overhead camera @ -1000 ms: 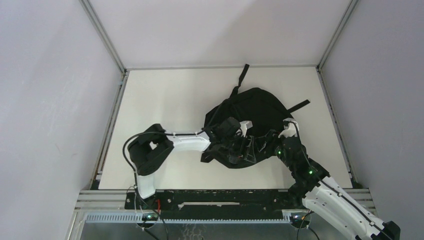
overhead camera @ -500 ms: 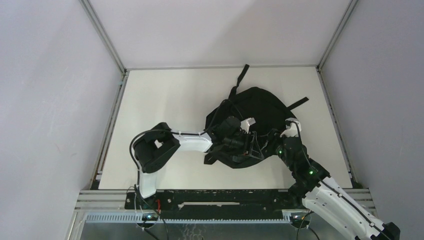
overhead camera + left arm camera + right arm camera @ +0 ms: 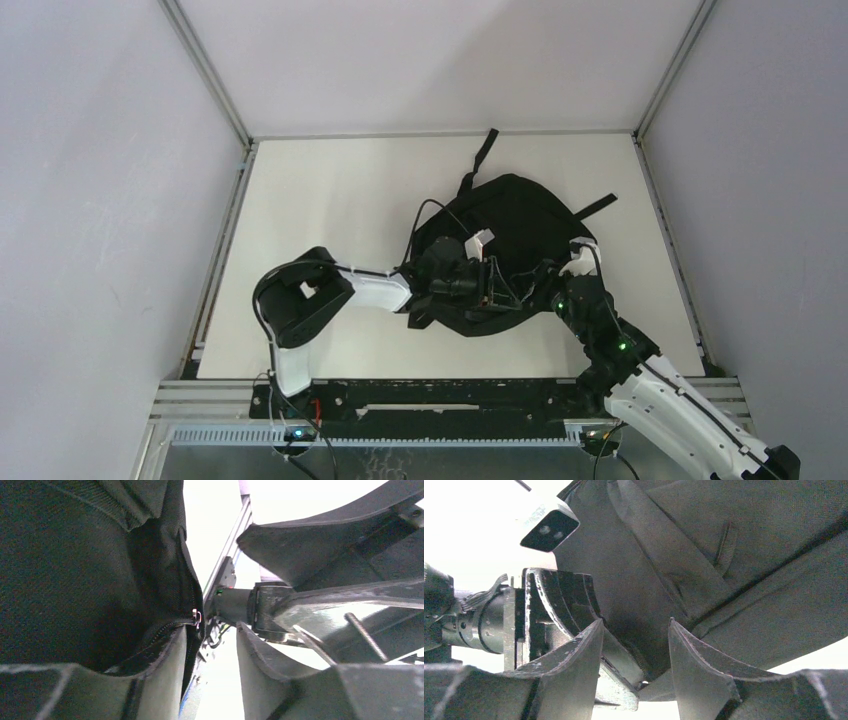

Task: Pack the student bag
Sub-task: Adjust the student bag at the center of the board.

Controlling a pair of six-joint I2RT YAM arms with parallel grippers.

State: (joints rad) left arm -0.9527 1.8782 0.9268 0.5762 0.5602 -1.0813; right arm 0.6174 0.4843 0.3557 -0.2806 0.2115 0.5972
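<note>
The student bag (image 3: 515, 225) lies crumpled in the middle of the table, black and floppy. My left gripper (image 3: 492, 287) reaches into its near edge from the left. In the left wrist view the left gripper (image 3: 212, 642) is partly open, with the bag (image 3: 75, 570) and its zipper edge against the left finger. A small pink zipper pull (image 3: 196, 616) hangs just beyond that fingertip. My right gripper (image 3: 548, 290) faces it from the right. In the right wrist view the right gripper (image 3: 636, 627) is open, dark folds of the bag (image 3: 749, 570) beyond its fingers, nothing pinched.
Two black straps (image 3: 487, 145) (image 3: 598, 208) trail from the bag toward the back and right. Metal frame rails (image 3: 230, 230) border the white table (image 3: 330, 190) on the left and right. The left wrist's white camera housing (image 3: 546, 522) sits close to my right fingers.
The left gripper has turned and risen slightly at the bag's near edge, and its jaws have narrowed. The right arm has not moved.
</note>
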